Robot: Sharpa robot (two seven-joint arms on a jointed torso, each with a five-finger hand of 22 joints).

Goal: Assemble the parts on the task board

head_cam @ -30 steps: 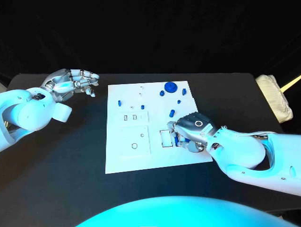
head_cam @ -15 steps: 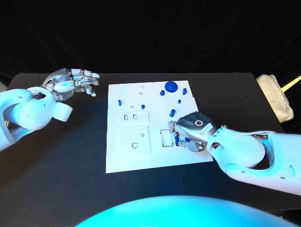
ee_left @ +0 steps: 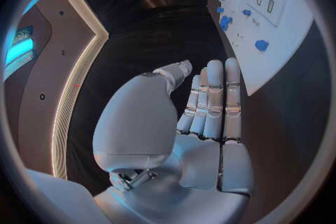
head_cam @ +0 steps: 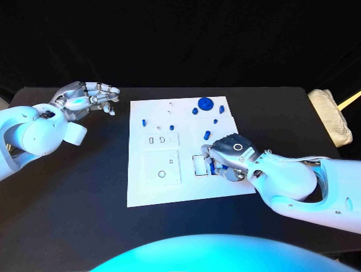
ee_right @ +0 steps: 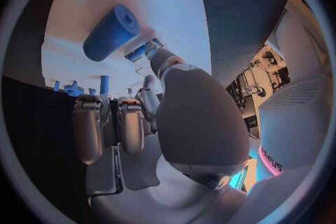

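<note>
Evidently the right hand [head_cam: 232,154] is busy at the near right part of the task board [head_cam: 148,190], fingers bent down over a small blue part [head_cam: 232,175] beside a white socket block [head_cam: 199,166], probably to seat it there. The right wrist view shows a blue cylinder [ee_right: 111,32] lying on the board just beyond the fingertips, yet whether the fingers actually grasp a part cannot be told, since the hand's own back hides the contact. The left hand [head_cam: 86,97] hangs over the dark worktop [head_cam: 82,187] off the board's far left corner, fingers straight, close together and holding nothing, likely kept clear. Other loose parts [head_cam: 204,103] sit along the board's far edge.
</note>
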